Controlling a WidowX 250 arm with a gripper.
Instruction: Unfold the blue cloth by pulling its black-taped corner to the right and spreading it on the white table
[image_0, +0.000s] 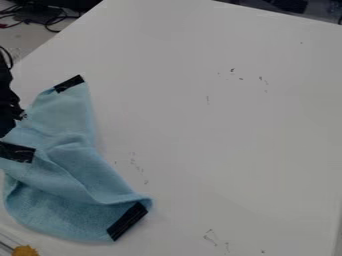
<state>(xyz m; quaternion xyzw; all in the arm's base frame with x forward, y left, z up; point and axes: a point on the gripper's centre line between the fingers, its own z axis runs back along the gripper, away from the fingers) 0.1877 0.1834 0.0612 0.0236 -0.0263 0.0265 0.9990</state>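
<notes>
Pincer: at your view's left edge, by the cloth's left side; you cannot tell whether it is spread, pressed together or pinching cloth.
Cloth: light blue, rumpled, partly folded over, lying on the left of your worktop.
Black patches: you see one at the top corner, another at the lower right, a third just below the pincer.
Yellow thing: bottom left.
</notes>
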